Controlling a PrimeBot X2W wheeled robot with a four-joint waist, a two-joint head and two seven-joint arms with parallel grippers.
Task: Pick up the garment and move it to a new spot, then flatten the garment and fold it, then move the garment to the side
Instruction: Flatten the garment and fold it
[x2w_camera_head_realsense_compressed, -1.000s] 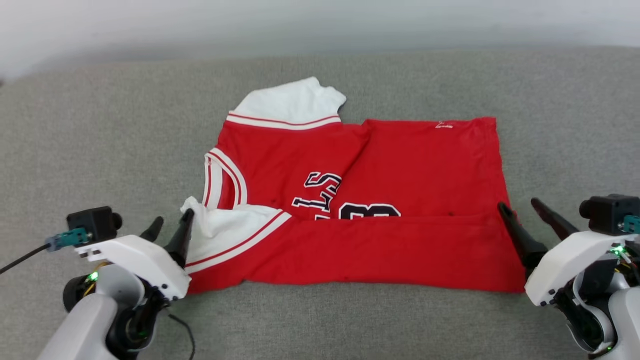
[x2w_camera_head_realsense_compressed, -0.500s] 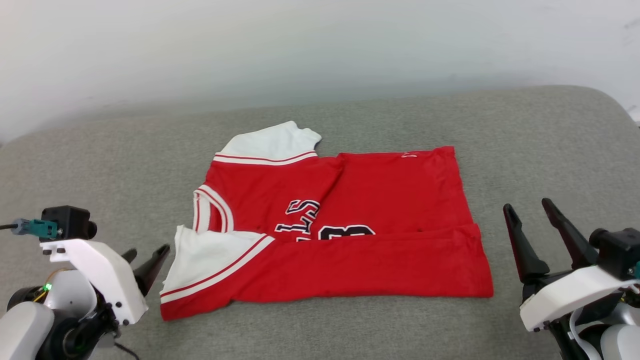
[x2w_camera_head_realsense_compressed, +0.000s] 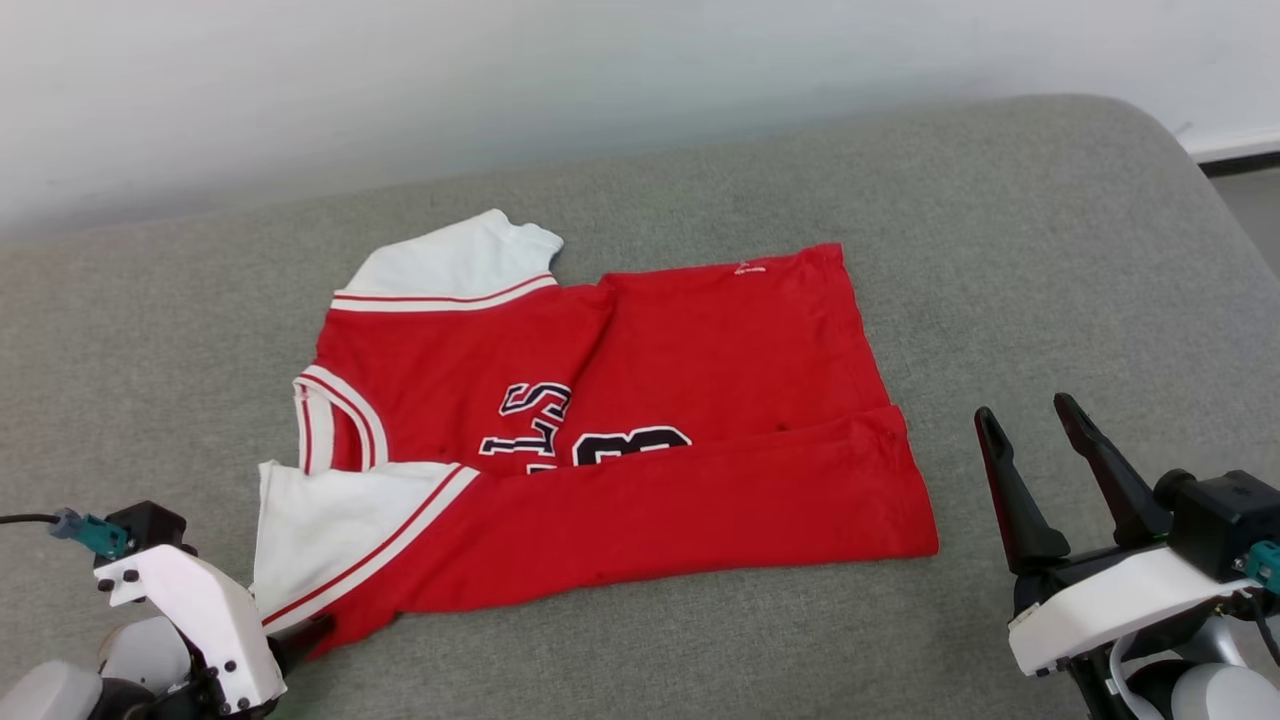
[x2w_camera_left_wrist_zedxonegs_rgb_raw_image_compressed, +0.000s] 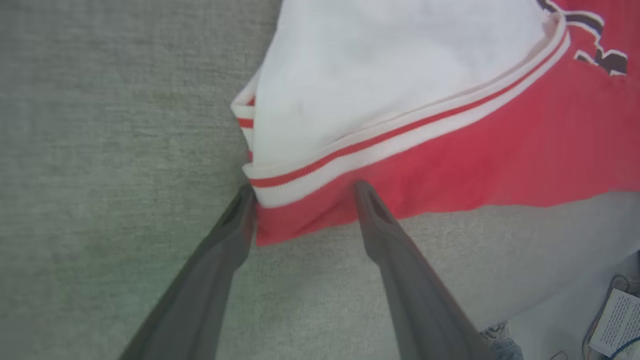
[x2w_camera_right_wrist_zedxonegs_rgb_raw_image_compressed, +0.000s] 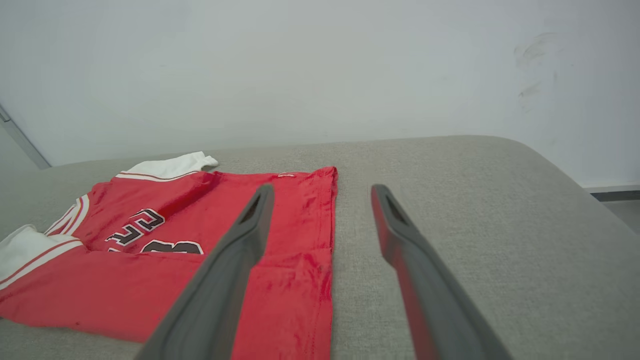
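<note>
1. The garment lies folded in the middle of the head view, on a grey fabric surface
2. The left pincer, lower left, is spread, tips at its red corner
3. The right pincer, lower right, is spread, apart from it

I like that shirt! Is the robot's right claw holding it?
No, the right gripper stands open beside the garment, with grey cushion showing between them.
</note>
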